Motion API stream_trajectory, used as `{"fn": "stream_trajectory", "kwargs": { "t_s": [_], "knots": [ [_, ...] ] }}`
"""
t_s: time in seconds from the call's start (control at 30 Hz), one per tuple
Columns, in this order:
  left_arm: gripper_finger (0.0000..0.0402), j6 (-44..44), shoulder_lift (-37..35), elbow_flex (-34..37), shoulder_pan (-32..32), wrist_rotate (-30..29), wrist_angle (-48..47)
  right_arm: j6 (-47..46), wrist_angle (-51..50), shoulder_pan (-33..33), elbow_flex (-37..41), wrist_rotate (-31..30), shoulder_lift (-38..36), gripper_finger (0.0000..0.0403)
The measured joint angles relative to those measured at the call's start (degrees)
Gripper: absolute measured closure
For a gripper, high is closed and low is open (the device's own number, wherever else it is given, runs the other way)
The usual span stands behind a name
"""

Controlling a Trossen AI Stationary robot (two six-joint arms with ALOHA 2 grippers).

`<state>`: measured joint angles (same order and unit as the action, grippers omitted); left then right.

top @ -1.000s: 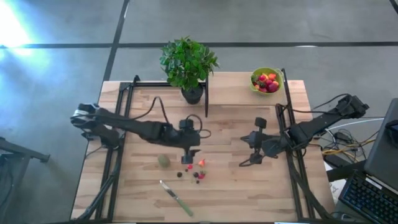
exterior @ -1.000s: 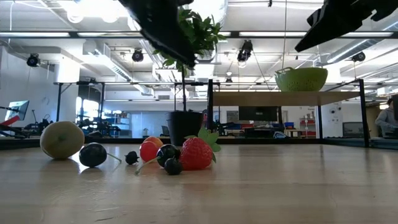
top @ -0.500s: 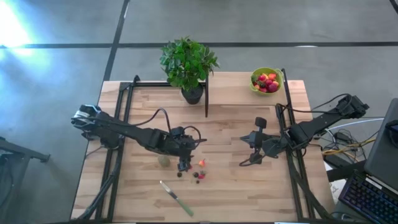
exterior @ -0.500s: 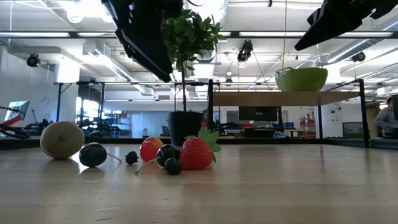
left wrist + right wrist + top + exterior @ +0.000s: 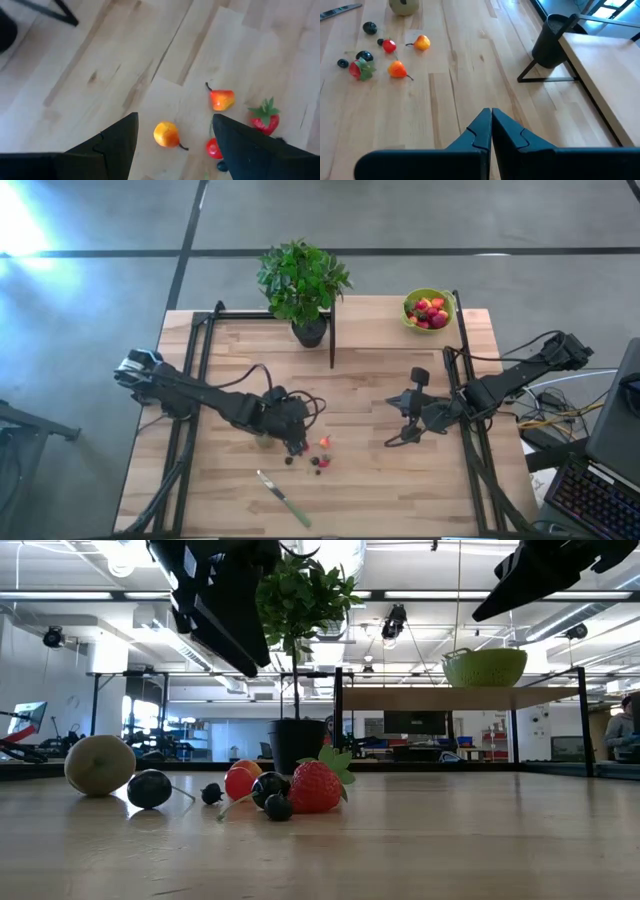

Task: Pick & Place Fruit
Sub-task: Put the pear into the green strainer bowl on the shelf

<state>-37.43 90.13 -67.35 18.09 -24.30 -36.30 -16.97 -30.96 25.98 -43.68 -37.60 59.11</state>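
Pale wooden table (image 5: 380, 480) (grey concrete floor around) carries the fruit (image 5: 318, 455) near its middle; left gripper (image 5: 172, 150) hovers spread above it, right gripper (image 5: 490, 131) pinched closed, empty.

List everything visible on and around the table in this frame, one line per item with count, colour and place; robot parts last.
Kiwi-like ball: one, dull green, table front, left of the small fruit.
Strawberry: one, red, in the loose cluster.
Orange fruits: two, orange, in the cluster.
Dark berries: several, dark, scattered in the cluster.
Red berry: one, red, in the cluster.
Bowl: one, lime green, back right of the table, holding red fruit.
Potted plant: one, green in a dark pot, back centre.
Knife: one, green handle, front edge.
Table: one, light wood.
Left hand: open, above the cluster.
Right hand: shut, empty, right of centre.
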Motion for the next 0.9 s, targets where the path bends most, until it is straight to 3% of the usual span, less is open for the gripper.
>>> {"fn": "stream_trajectory", "kwargs": {
  "t_s": [0.43, 0.9],
  "knots": [
    [0.014, -10.4, 0.0, 1.5, 0.6, -1.4, -0.4, -0.6, 0.0, 0.0, 0.0, -0.1, 0.0, 0.0394],
    [0.014, -12.2, 0.1, 7.0, 0.5, -1.2, 6.5, -0.6, 0.0, 0.0, 0.3, -0.1, 0.0, 0.0394]
  ]
}}
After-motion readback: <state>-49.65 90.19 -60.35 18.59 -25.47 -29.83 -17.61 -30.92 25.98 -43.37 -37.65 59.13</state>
